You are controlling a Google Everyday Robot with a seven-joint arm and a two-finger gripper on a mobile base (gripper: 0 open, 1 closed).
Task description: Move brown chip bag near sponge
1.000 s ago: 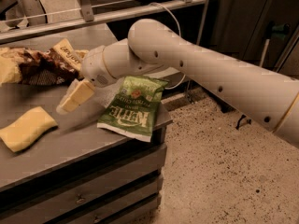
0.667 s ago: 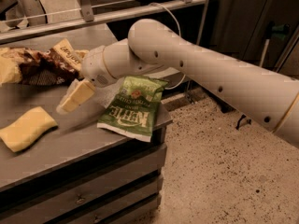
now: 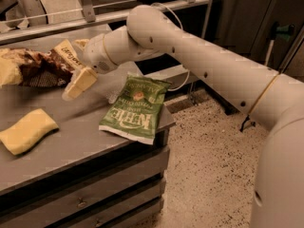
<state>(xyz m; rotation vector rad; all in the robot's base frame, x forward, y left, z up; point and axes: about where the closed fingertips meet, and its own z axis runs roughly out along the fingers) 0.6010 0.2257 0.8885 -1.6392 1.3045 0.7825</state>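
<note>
The robot's gripper (image 3: 71, 70) hangs low over the grey table (image 3: 71, 141), at the end of a long white arm (image 3: 199, 56). Its two fingers (image 3: 80, 82) are spread wide apart, one higher at the back and one lower at the front. It is not holding anything.

The brown chip bag (image 3: 38, 69) lies on the table right by the gripper, on its left side in the view. The bag's pale end with the letters pokes into the gap between the fingers. I cannot tell if a finger touches it.

The sponge (image 3: 27, 131) lies flat on the table, well away from the gripper, lower and to the left in the view. The bag and the sponge are apart, with bare table between them.

The green chip bag (image 3: 135, 108) lies flat just to the right of the gripper, close to the table's edge.

A second ago the gripper was a bit nearer the front. Now it has moved back a little, closer to the brown bag. Both bags and the sponge are right where they were
</note>
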